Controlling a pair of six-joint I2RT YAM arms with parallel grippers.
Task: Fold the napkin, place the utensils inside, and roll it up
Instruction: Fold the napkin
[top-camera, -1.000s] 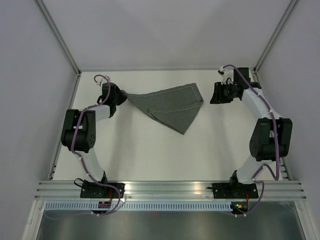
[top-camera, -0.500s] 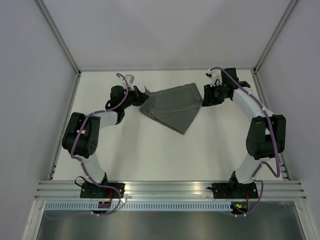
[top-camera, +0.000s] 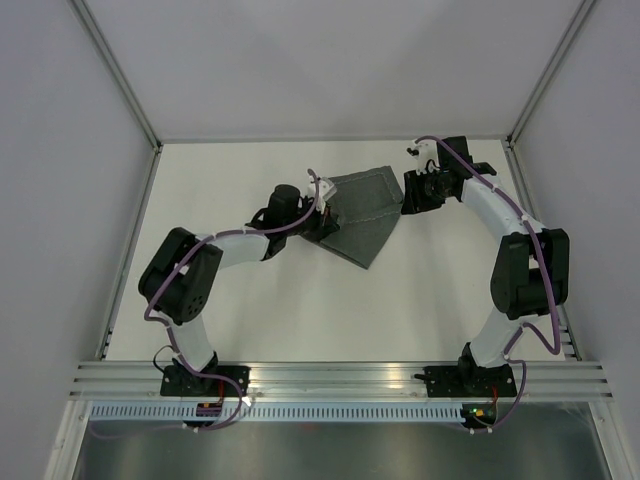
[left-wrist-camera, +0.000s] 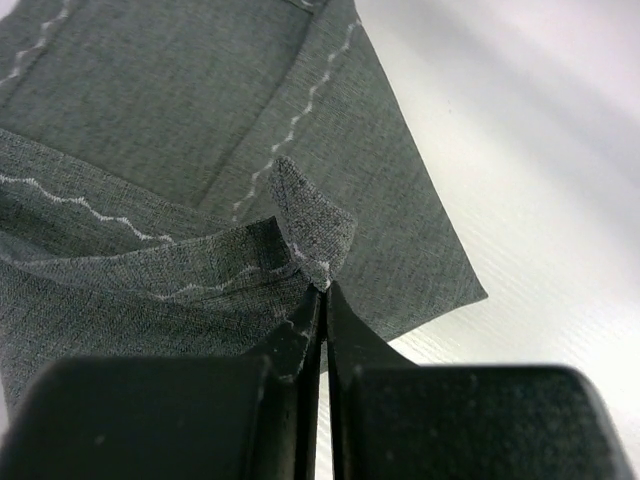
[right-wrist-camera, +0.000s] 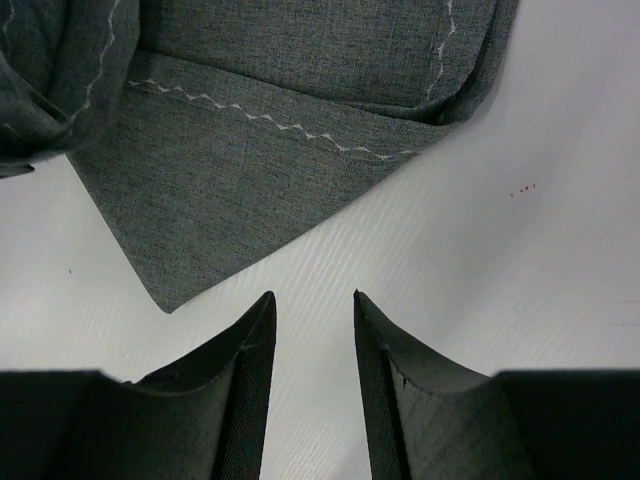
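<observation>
Your napkin (top-camera: 368, 208) lies on the far half of the worktop (top-camera: 250, 310), a little right of the middle and closer to the far edge than the near one. It sits between your two grippers. It is bunched into overlapping layers, with one pointed corner aimed at the near edge.

Your left gripper (top-camera: 327, 210) is at the napkin's left side. In the left wrist view its fingers (left-wrist-camera: 300, 345) are pressed together, and a small peak of the napkin (left-wrist-camera: 150, 110) with its pale stitched hem is pinched at the left gripper's (left-wrist-camera: 322, 300) very tips. The cloth rises in a crumpled fold from that pinch.

Your right gripper (top-camera: 405, 195) is just beside the napkin's right corner. In the right wrist view the right gripper (right-wrist-camera: 312, 300) has its fingers (right-wrist-camera: 250, 345) spread with only bare worktop between them. The napkin (right-wrist-camera: 280, 150) lies ahead of the tips, with a gap of worktop between.

From above, your left wrist and its cable cover the napkin's left part, so the pinch itself is hidden there. Both wrist views cut the cloth off at their borders, so you cannot count the layers. You cannot tell whether the right fingertips touch the worktop.
</observation>
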